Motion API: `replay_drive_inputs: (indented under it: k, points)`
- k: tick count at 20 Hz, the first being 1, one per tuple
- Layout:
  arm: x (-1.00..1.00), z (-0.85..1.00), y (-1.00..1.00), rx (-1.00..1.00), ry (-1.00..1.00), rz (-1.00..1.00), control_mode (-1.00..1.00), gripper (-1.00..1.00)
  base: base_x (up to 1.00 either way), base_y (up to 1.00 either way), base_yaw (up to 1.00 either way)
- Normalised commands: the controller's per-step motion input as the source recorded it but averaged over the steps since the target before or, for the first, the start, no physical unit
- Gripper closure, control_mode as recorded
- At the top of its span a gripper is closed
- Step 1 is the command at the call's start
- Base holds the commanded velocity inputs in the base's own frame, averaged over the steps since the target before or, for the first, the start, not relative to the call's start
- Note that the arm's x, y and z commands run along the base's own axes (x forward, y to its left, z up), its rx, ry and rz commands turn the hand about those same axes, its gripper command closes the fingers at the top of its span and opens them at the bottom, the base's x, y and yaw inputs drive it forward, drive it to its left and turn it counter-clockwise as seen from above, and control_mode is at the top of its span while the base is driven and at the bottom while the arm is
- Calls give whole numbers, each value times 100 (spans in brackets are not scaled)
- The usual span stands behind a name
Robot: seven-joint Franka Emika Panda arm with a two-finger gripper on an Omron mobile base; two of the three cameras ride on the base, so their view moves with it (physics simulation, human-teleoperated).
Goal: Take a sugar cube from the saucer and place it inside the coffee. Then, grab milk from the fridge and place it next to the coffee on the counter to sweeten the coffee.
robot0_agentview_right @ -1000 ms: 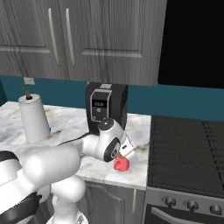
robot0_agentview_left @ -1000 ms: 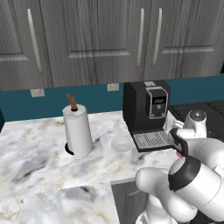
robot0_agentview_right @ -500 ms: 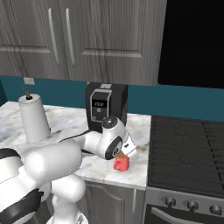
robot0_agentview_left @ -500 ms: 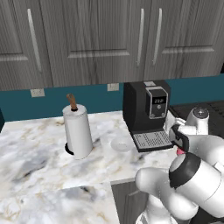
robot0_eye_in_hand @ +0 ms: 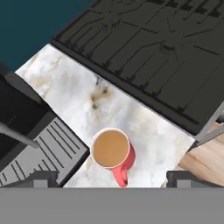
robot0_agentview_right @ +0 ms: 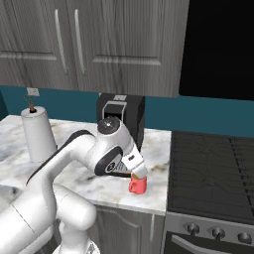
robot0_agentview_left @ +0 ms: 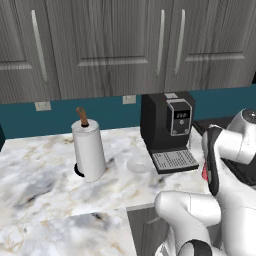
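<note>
Claw (robot0_eye_in_hand: 111,181) hangs released, empty, above the cup (robot0_eye_in_hand: 112,151) beside the coffee machine (robot0_agentview_left: 166,127). Sugar step appears done; milk not yet fetched.

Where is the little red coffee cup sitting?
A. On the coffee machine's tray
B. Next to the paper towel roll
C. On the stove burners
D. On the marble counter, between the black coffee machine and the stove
D: the hand view shows the coffee standing on the counter, beside the black coffee machine's tray and short of the stove.
</note>
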Motion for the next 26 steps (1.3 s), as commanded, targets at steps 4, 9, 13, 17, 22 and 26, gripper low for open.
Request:
replay_drive_inputs:
  k: [4,9,13,17,22,26]
  points:
    - [-51,83,85,-2,0,21,-100,-100,0,0,0]
    - [-21,45,91,-10,-8,29,-100,-100,0,0,0]
    - [-24,20,58,-7,-17,25,-100,-100,0,0,0]
    - [0,0,0,0,0,0,-100,-100,0,0,0]
    - [0,0,0,0,0,0,-100,-100,0,0,0]
    - [-11,0,0,0,0,0,100,-100,-27,0,1]
